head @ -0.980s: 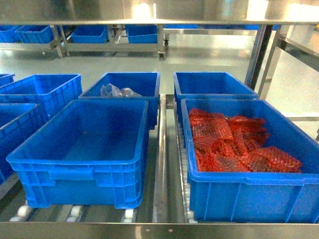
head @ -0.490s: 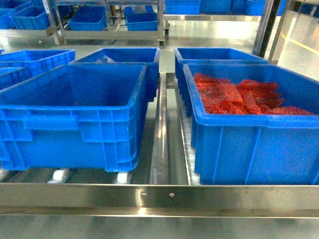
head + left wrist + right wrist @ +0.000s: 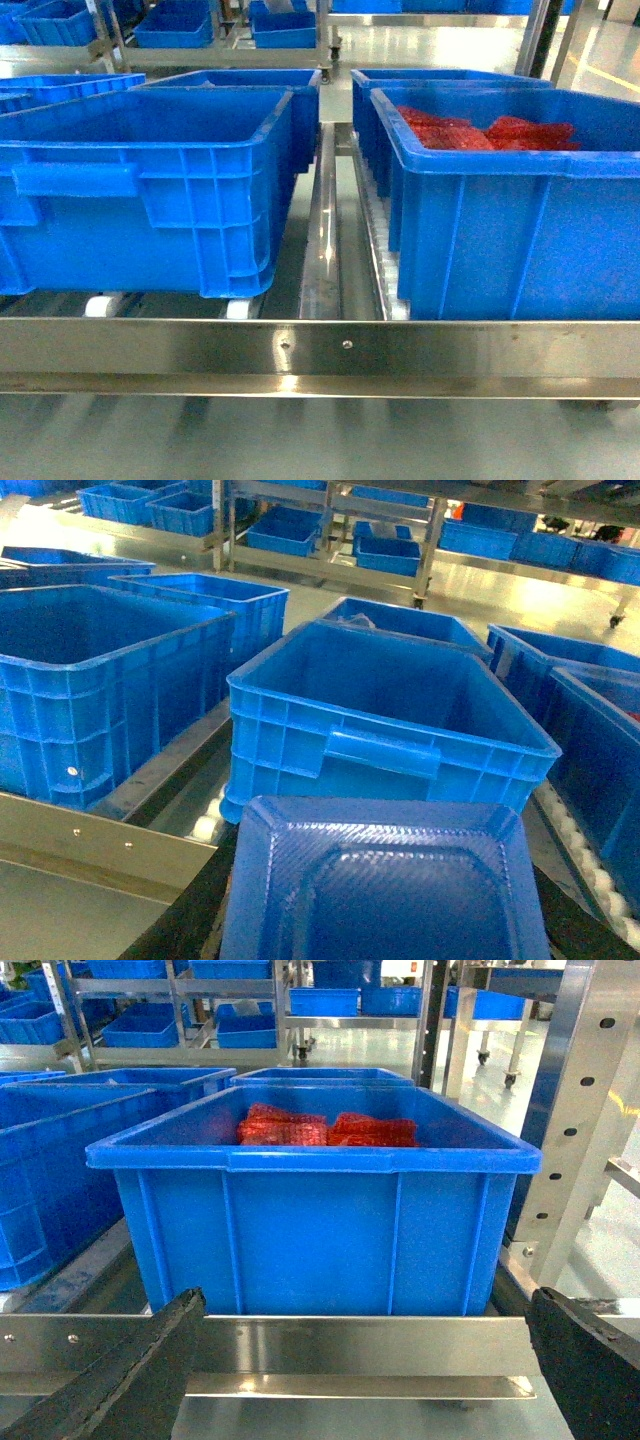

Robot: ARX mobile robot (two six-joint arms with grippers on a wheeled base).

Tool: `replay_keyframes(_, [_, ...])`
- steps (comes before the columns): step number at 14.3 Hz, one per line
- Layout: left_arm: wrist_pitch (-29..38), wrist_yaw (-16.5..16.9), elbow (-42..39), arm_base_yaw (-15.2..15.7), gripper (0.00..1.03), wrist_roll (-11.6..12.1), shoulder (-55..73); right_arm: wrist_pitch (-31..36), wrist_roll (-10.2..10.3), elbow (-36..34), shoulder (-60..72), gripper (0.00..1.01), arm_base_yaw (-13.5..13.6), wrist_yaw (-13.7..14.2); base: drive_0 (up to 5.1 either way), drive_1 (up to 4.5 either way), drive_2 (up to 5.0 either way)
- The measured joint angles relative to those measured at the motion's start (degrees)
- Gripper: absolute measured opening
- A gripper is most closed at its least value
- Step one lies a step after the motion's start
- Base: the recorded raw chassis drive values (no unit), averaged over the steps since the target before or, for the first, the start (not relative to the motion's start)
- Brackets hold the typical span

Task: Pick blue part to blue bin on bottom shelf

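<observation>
My right fingers (image 3: 120, 1380) stand spread wide, empty, before the bottom shelf (image 3: 320, 350). My left fingers are hidden, grip unclear, beneath the blue part (image 3: 385, 890) facing the blue bin (image 3: 390, 730). My head view has dropped since a second ago.

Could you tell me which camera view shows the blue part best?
The left wrist view: the blue part fills its lower edge, close before the empty bin. The head and right wrist views show none of it.
</observation>
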Motion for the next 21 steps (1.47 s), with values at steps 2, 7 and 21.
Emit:
replay_keyframes(2, [0.1,0.0,0.0,0.0,0.43,0.0,0.0,0.2,0.0,0.0,0.0,0.98,0.0,0.0,0.0,1.99,-2.1])
replay_keyframes(7, [0.3,0.0,0.0,0.0,0.43,0.0,-0.1,0.2,0.0,0.0,0.0,0.98,0.0,0.0,-0.1,4.00,-4.1])
replay_keyframes(21, [0.2,0.1,0.0,0.0,0.43,0.0,0.2,0.1,0.0,0.0,0.0,0.98,0.0,0.0,0.0,1.44,-1.5])
